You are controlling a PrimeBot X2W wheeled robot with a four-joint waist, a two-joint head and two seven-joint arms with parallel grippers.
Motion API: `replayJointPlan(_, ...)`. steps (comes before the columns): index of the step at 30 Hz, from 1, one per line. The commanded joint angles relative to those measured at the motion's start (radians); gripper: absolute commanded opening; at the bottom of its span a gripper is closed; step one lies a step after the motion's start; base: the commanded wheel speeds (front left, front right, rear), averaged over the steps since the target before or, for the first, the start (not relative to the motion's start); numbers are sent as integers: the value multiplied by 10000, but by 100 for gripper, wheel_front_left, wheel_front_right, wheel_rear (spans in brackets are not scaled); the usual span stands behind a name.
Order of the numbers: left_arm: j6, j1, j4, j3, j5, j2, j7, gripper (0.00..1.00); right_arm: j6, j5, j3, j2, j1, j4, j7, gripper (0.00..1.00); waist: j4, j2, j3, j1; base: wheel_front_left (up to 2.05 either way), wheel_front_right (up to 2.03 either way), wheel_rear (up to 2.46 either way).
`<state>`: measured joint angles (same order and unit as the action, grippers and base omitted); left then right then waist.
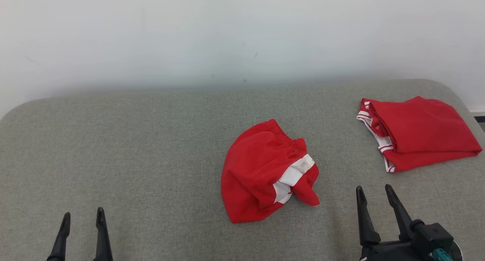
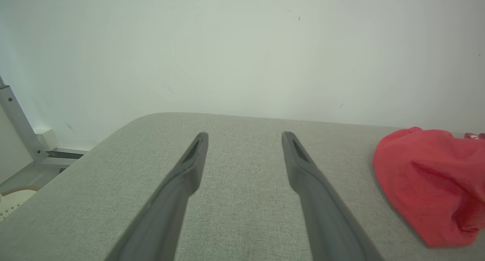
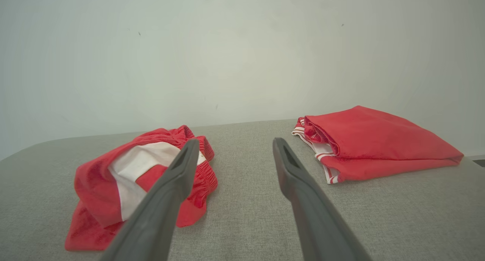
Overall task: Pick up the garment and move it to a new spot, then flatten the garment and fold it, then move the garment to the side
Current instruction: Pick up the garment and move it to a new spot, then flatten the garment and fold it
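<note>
A crumpled red garment (image 1: 261,174) with a white band lies near the middle of the grey worktop (image 1: 132,147). A folded red garment (image 1: 416,132) sits by the far right corner. The left gripper (image 1: 83,211) and right gripper (image 1: 373,187) hover over the near side, jaws spread wide, holding nothing

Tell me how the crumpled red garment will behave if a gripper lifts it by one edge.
Probably floppy: the crumpled red garment lies in loose folds, so it should hang and unfold. It looks thin, so likely light. Pushed on the textured grey surface, it may bunch rather than slide.
</note>
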<state>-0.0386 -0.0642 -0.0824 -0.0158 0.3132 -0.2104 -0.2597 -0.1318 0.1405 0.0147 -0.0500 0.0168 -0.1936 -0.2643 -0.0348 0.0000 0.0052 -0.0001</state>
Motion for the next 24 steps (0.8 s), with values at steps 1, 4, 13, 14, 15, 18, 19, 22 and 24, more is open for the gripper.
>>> replayJointPlan(1,51,-158,7,104,-106,77,-52,100,27,33,6,-3,-90,-33,-19,100,31,0,-39,1,0,0,0)
replayJointPlan(4,288,-282,-216,255,-502,202,-52,100,27,-14,-9,-6,-220,-253,-18,100,60,0,-92,1,0,0,0)
replayJointPlan(13,802,-299,-1014,223,-1186,423,-53,100,27,29,43,-5,-294,-728,-18,100,82,0,-215,1,0,0,0)
replayJointPlan(14,840,-281,-1117,216,-1242,422,-53,100,27,24,58,-5,-294,-766,-18,100,77,0,-224,1,0,0,0)
replayJointPlan(15,878,-244,-1180,229,-1239,432,-53,100,27,19,66,-5,-291,-798,-18,100,73,0,-232,1,0,0,0)
replayJointPlan(18,956,-174,-1428,229,-1331,455,-53,100,27,-3,76,-5,-277,-865,-18,100,73,0,-250,1,0,0,0)
replayJointPlan(19,1002,-138,-1509,262,-1332,453,-53,100,27,-16,79,-5,-271,-880,-18,100,78,0,-250,1,0,0,0)
replayJointPlan(22,1045,-29,-1605,301,-1405,472,-54,100,27,-49,71,-5,-249,-919,-18,100,101,0,-259,1,0,0,0)
replayJointPlan(24,1041,-51,-1625,319,-1503,498,-54,100,27,-57,63,-5,-246,-936,-18,100,117,0,-267,1,0,0,0)
